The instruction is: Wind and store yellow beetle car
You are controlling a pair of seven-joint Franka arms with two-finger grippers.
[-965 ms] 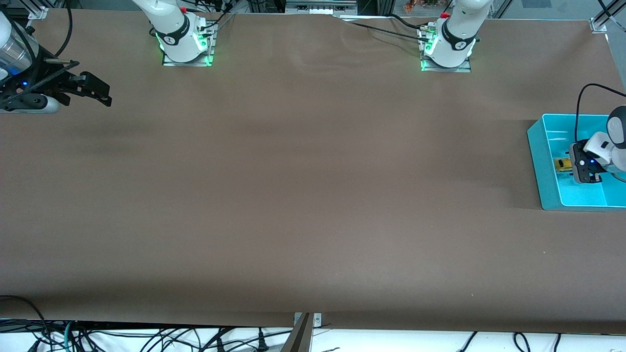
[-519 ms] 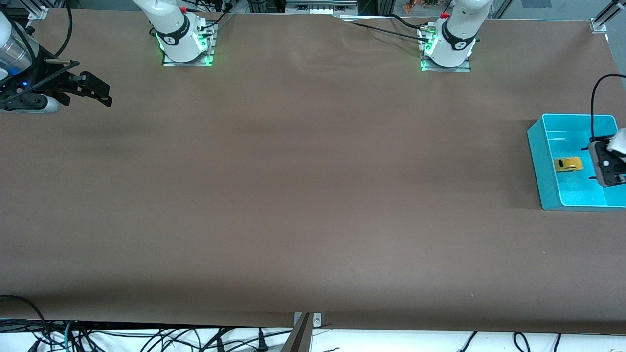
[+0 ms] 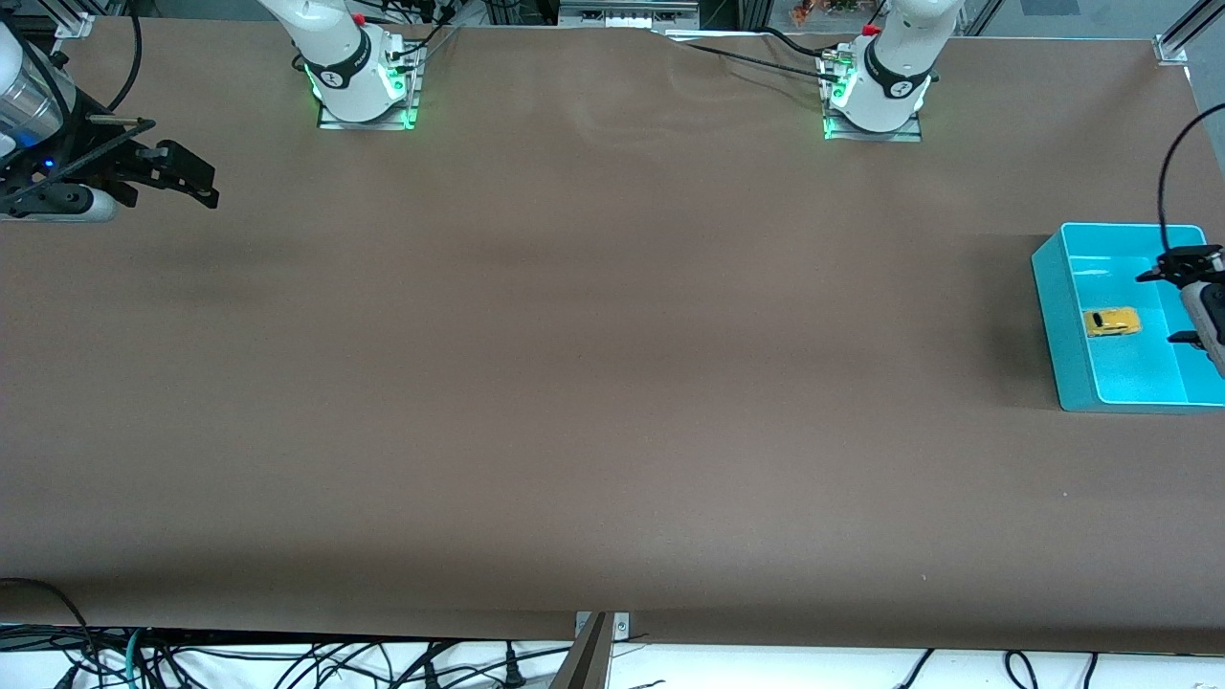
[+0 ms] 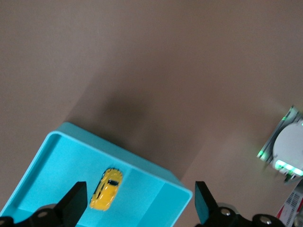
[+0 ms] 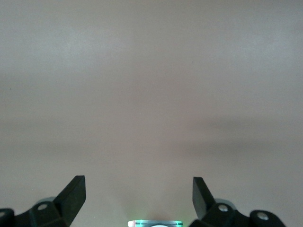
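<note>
Storing step appears complete. The tiny bright yellow beetle-shaped toy car [image 3: 1111, 322] lies free on the floor of the shallow turquoise plastic bin [image 3: 1050, 287], below the left claw [image 4: 139, 202], which hangs released and empty. The right claw [image 5: 138, 191] waits released above bare brown surface [image 3: 593, 383]. Next move, as judged: retract only.

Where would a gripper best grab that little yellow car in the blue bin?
Probably from straight above, fingers closing on the two long flanks of the yellow beetle car. It sits on its wheels on the turquoise bin's floor, apart from the walls, its body narrowest across.
</note>
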